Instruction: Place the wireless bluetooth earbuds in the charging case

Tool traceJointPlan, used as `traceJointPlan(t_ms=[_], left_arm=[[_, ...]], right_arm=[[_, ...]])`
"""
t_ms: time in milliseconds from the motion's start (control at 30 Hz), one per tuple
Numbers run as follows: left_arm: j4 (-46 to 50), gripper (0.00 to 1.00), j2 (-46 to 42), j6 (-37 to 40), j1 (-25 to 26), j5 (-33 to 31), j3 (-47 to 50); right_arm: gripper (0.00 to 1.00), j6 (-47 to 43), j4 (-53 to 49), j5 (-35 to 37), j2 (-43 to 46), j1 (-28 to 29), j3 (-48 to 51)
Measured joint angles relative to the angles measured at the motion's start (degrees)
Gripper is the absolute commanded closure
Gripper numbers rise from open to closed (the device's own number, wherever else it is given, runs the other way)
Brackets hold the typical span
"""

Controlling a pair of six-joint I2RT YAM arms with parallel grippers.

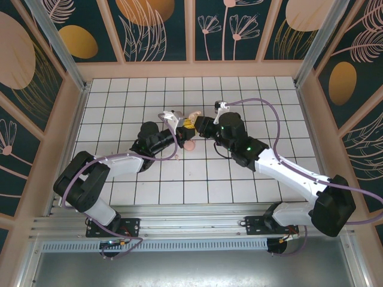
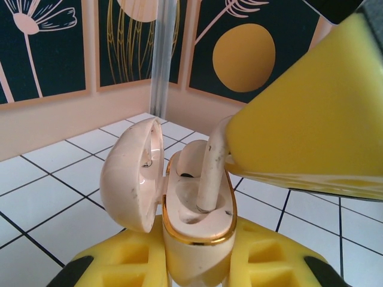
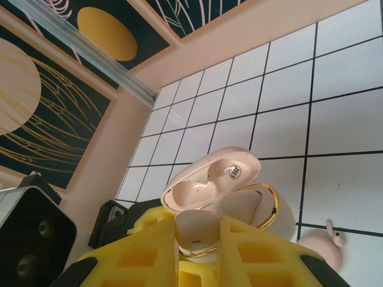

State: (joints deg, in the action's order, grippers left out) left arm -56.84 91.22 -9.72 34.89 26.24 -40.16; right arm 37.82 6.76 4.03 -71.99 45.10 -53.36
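The charging case [image 2: 197, 239] is pale pink with a gold rim. It stands upright, my left gripper [image 2: 197, 263] shut on its base, its lid [image 2: 128, 179] swung open to the left. One earbud [image 2: 210, 173] has its stem down in a socket of the case. My right gripper [image 3: 200, 239] is shut on that earbud [image 3: 200, 230], right over the open case [image 3: 272, 206]. A second earbud [image 3: 326, 239] lies loose on the tiles beside the case. From above, both grippers [image 1: 179, 122] [image 1: 194, 124] meet mid-table, the loose earbud [image 1: 190, 145] just in front of them.
The white gridded table [image 1: 239, 179] is fenced by pink walls with dark floral panels [image 1: 227, 30]. A metal post [image 2: 163, 60] stands in the far corner. Both arms reach inward from the near edge, purple cables [image 1: 269, 113] looping beside them.
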Motion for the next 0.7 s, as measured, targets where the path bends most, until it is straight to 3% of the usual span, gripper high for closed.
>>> traceJointPlan(t_ms=[700], left_arm=[[1.8, 0.99, -0.3, 3.5, -0.2, -0.9, 0.0]], right_arm=[[0.8, 0.0, -0.2, -6.3, -2.3, -1.3, -1.0]])
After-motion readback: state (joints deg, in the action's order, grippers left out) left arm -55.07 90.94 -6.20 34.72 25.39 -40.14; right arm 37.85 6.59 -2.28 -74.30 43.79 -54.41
